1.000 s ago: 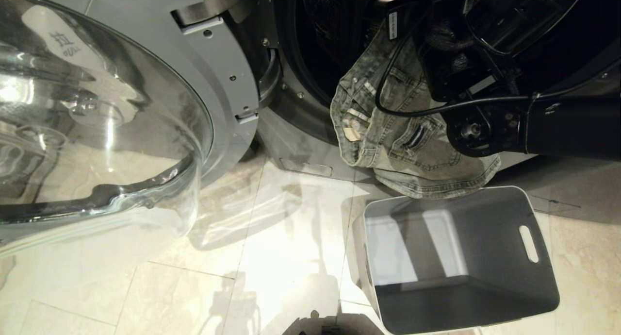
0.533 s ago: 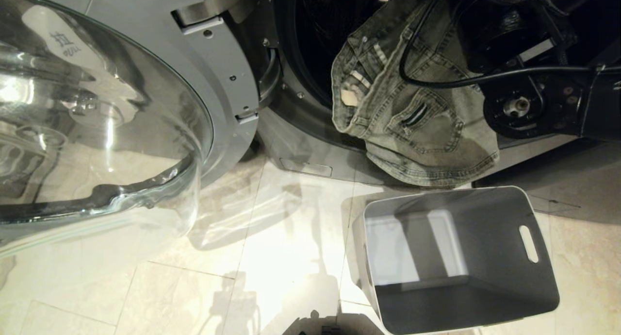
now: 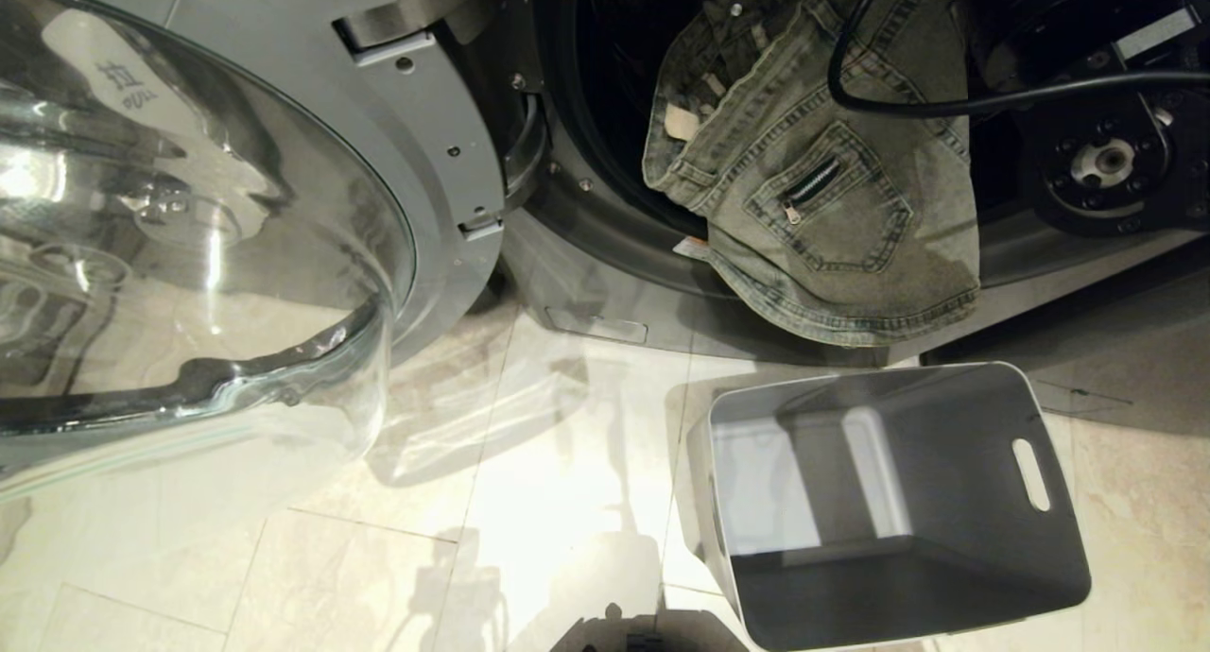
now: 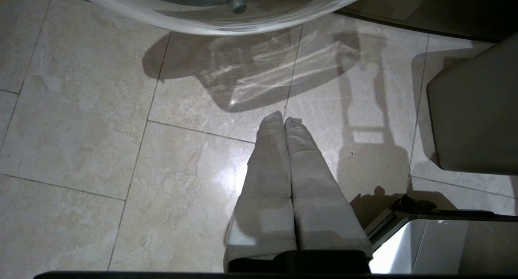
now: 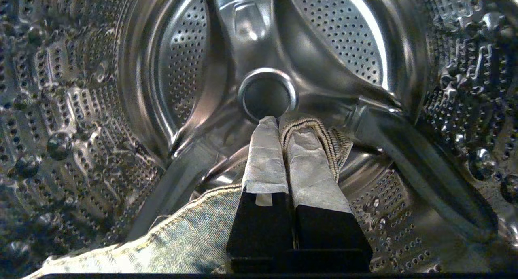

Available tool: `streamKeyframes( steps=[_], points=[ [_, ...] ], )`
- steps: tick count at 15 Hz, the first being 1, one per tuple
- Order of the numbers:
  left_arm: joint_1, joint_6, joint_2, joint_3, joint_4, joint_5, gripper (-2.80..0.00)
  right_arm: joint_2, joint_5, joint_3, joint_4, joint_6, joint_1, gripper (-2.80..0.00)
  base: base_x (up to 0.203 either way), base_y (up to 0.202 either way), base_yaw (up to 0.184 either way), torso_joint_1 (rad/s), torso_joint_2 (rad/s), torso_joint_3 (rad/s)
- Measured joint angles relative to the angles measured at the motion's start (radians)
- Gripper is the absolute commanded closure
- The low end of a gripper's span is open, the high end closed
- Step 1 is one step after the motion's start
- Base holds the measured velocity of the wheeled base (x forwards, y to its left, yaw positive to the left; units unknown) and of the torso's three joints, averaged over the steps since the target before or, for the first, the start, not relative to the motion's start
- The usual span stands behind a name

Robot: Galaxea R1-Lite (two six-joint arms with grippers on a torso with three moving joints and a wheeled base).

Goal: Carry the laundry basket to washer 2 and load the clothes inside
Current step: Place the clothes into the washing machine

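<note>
The clothes (image 3: 832, 198), faded grey-green denim with a zip pocket, hang over the lower lip of washer 2 (image 3: 586, 283), half inside its dark opening. My right arm (image 3: 1097, 161) reaches into that opening from the right; its gripper is hidden in the head view. In the right wrist view my right gripper (image 5: 279, 123) is shut on a thick seam of the clothes (image 5: 182, 238), deep in the steel drum (image 5: 81, 109). The grey laundry basket (image 3: 1049, 539) stands empty on the floor just below the hanging hem. My left gripper (image 4: 283, 119) is shut, with nothing in it, low over the tiles.
The washer's round glass door (image 3: 189, 236) stands swung open at the left, bulging out over the floor. Beige floor tiles (image 3: 529, 463) lie between door and basket. In the left wrist view the basket's wall (image 4: 473, 121) is at the right edge, well away from the parked left gripper.
My right arm has moved up and further into the washer's opening, drawing the clothes with it. The hem has risen away from the basket's rim. Basket, door and left gripper have kept still.
</note>
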Motion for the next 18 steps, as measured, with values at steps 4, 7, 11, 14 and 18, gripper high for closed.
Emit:
streamKeyframes(
  steps=[4, 7, 11, 14, 18],
  points=[
    [0.000, 0.000, 0.000, 0.000, 0.000, 0.000, 0.00, -0.029, 0.002, 0.007, 0.006, -0.038, 0.011, 0.00, 0.000, 0.000, 0.000, 0.000, 0.00, 0.000],
    [0.000, 0.000, 0.000, 0.000, 0.000, 0.000, 0.00, -0.016, 0.003, 0.041, -0.030, -0.014, 0.015, 0.00, 0.000, 0.000, 0.000, 0.000, 0.00, 0.000],
    [0.000, 0.000, 0.000, 0.000, 0.000, 0.000, 0.00, 0.070, 0.003, 0.108, -0.143, 0.017, 0.014, 0.00, 0.000, 0.000, 0.000, 0.000, 0.00, 0.000],
    [0.000, 0.000, 0.000, 0.000, 0.000, 0.000, 0.00, 0.153, 0.002, 0.114, -0.220, 0.023, 0.005, 0.00, 0.000, 0.000, 0.000, 0.000, 0.00, 0.000],
    [0.000, 0.000, 0.000, 0.000, 0.000, 0.000, 0.00, 0.250, -0.001, 0.119, -0.290, 0.023, -0.050, 0.00, 0.000, 0.000, 0.000, 0.000, 0.00, 0.000]
  ],
)
